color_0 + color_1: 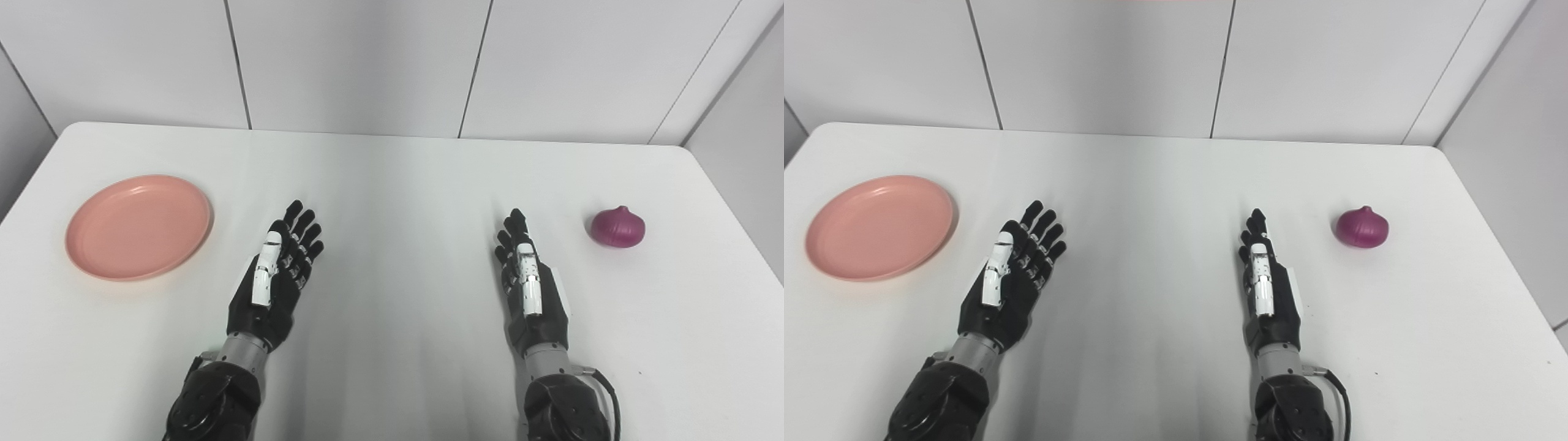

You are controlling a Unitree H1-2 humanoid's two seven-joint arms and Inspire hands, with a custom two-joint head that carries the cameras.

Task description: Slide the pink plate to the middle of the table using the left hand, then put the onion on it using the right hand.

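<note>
Pink plate [139, 226] at nine o'clock, onion [618, 227] at three; left robot hand [277, 275] and right robot hand [528, 283] spread wide, empty, on worktop [398, 177].

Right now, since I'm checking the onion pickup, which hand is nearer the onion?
Right. The right hand lies open just left of the onion; the left hand is far across the table, beside the pink plate.

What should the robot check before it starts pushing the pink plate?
1. Pink plate has nothing on it: ok.
2. Left robot hand open, holding nothing: ok.
3. Left robot hand touching the plate: not ok, it is apart, beside it.
4. Middle of the table free for the plate: ok.
5. Onion out of the plate's path, far right: ok.
6. Right robot hand open, waiting: ok.
</note>
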